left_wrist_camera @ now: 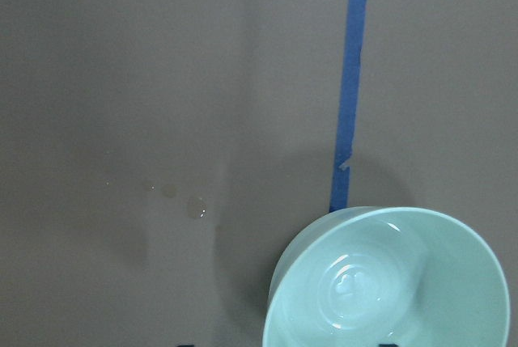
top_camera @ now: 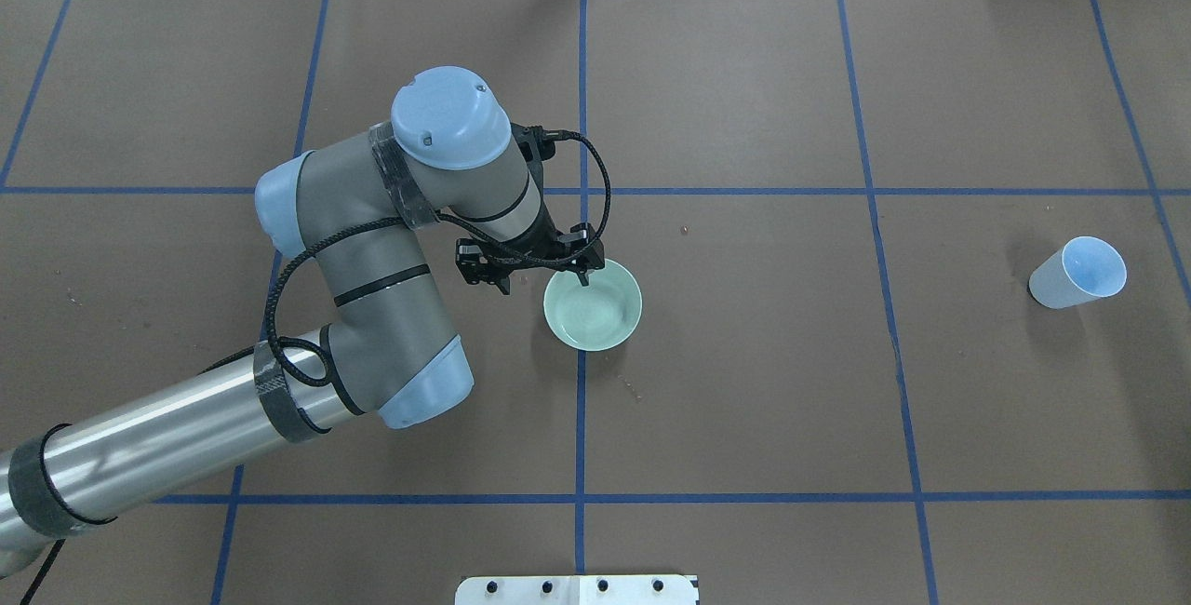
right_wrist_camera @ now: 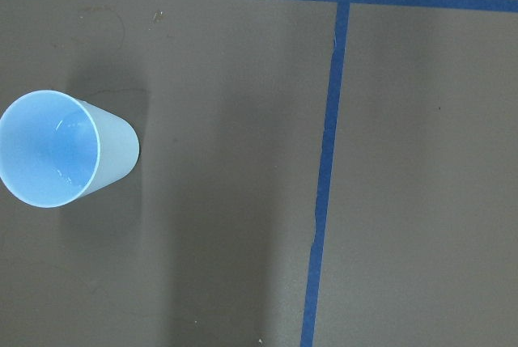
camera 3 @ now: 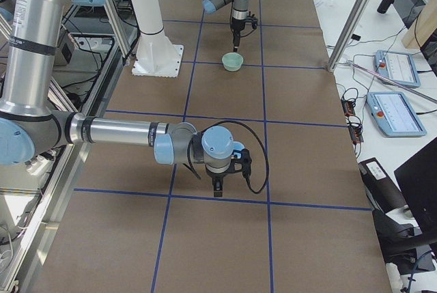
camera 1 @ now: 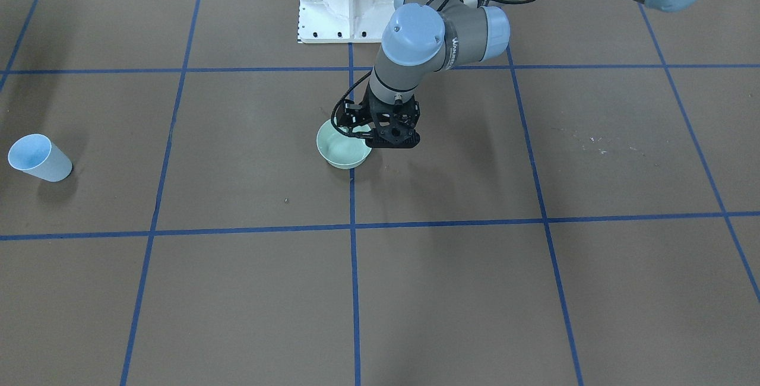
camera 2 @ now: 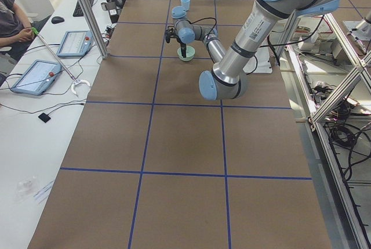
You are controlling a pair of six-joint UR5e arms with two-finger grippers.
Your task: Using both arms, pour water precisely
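Observation:
A light green bowl (top_camera: 595, 316) stands at the table's middle and also shows in the front view (camera 1: 341, 151). In the left wrist view (left_wrist_camera: 388, 282) faint ripples of water (left_wrist_camera: 354, 286) show on its bottom. My left gripper (top_camera: 544, 281) is open and low, with its fingers above the bowl's rim. A pale blue cup (top_camera: 1077, 272) stands far to the right, upright, with a glint inside in the right wrist view (right_wrist_camera: 61, 146). My right gripper (camera 3: 217, 187) shows only in the exterior right view, near the cup, and it is open.
A few water droplets (left_wrist_camera: 194, 208) lie on the brown mat beside the bowl. Blue tape lines (top_camera: 582, 400) grid the mat. The white pedestal base (camera 1: 347, 0) stands behind the bowl. Operators' tablets (camera 2: 35, 75) lie on a side desk.

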